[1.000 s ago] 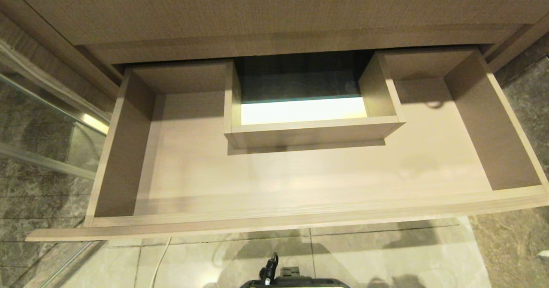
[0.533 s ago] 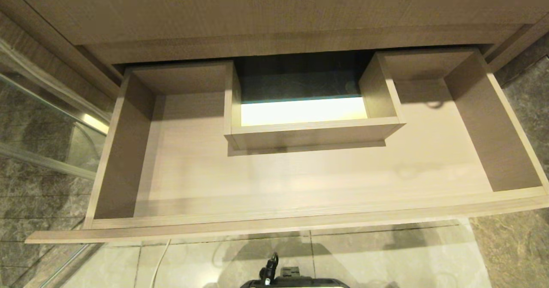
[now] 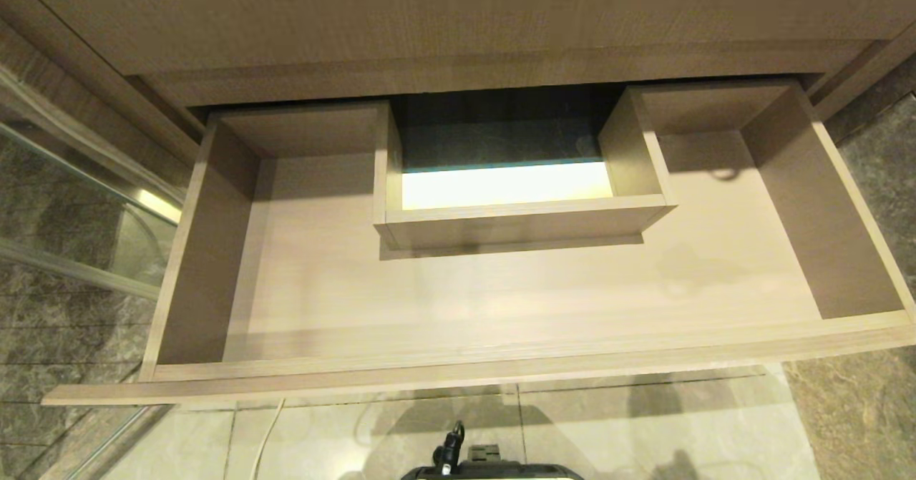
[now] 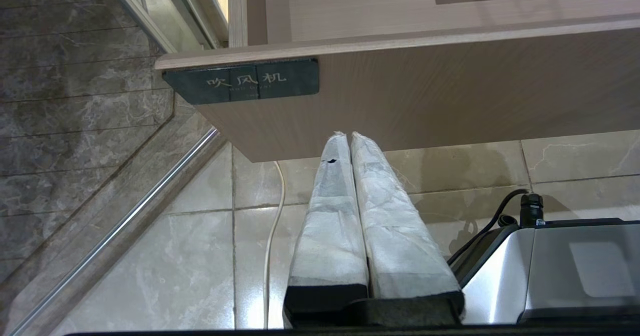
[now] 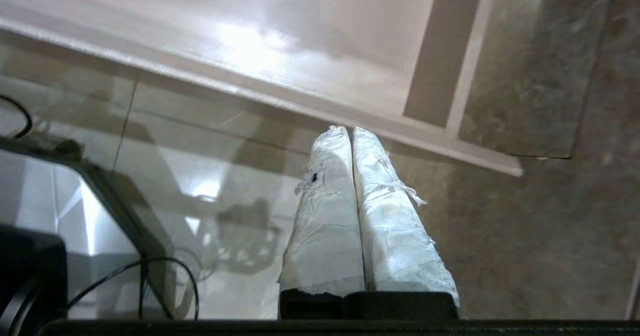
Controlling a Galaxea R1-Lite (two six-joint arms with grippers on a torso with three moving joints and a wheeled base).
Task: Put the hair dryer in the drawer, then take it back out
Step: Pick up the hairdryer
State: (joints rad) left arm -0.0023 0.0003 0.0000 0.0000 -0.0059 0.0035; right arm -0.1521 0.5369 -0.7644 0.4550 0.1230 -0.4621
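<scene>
My right claw point(image 5: 352, 130) is clenched on nothing, its two taped fingers point(image 5: 327, 216) pressed flat together. In its wrist view it hangs low over the tiled floor point(image 5: 525, 236), just short of the drawer's front edge and near the drawer's right corner. My left claw point(image 4: 348, 135) is clenched and empty too, parked below the drawer front right under the dark label point(image 4: 242, 80), with the robot's base point(image 4: 550, 271) beside it and a thin white cable point(image 4: 272, 236) trailing across the tiles.

Working outward in the head view, neither arm shows. The drawer point(image 3: 501, 369) stands pulled fully open, filling the frame from 9 o'clock to 3 o'clock. Its boxed cut-out point(image 3: 522, 222) sits toward 12 o'clock, open to a brightly lit patch below. The drawer floor around it carries no object that I can see.

The hair dryer appears in none of my three views, so I cannot say where it is. My reading is that the drawer-opening part is done, but nothing here shows the dryer placed inside or lifted back out. With both claws empty, I would judge either that the whole put-and-retrieve cycle is still ahead or that it is finished and the dryer is out of view. The pictures do not settle which.
</scene>
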